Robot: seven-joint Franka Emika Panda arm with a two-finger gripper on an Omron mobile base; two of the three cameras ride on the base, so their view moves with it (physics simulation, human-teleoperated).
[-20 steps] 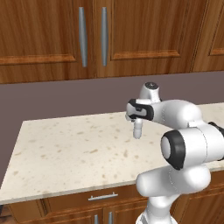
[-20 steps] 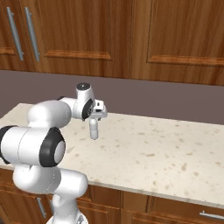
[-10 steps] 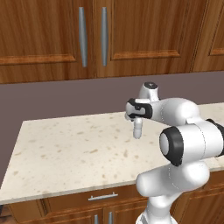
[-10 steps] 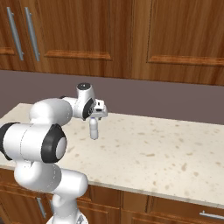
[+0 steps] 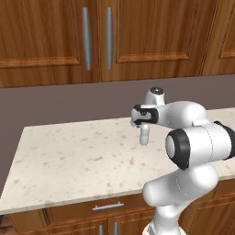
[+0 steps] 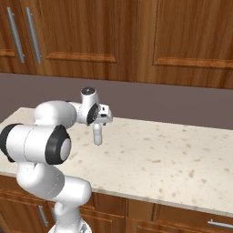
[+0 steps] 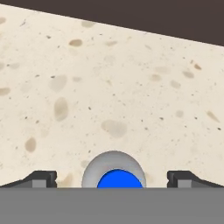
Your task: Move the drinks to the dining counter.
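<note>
Small clear water bottle (image 5: 144, 135) with blue cap (image 7: 120, 180), upright on a pale speckled stone counter (image 5: 73, 156) below wooden cabinets (image 5: 55, 36). Directly above it, the gripper (image 7: 112, 178), fingers (image 7: 41, 178) spread wide to either side of the cap, touching nothing.

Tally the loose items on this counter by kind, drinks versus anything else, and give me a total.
Water bottles: 1, the clear bottle with the blue cap, standing on the speckled counter between the open gripper fingers.
Cans: 0
Cartons: 0
Other loose items: 0
Total: 1
</note>
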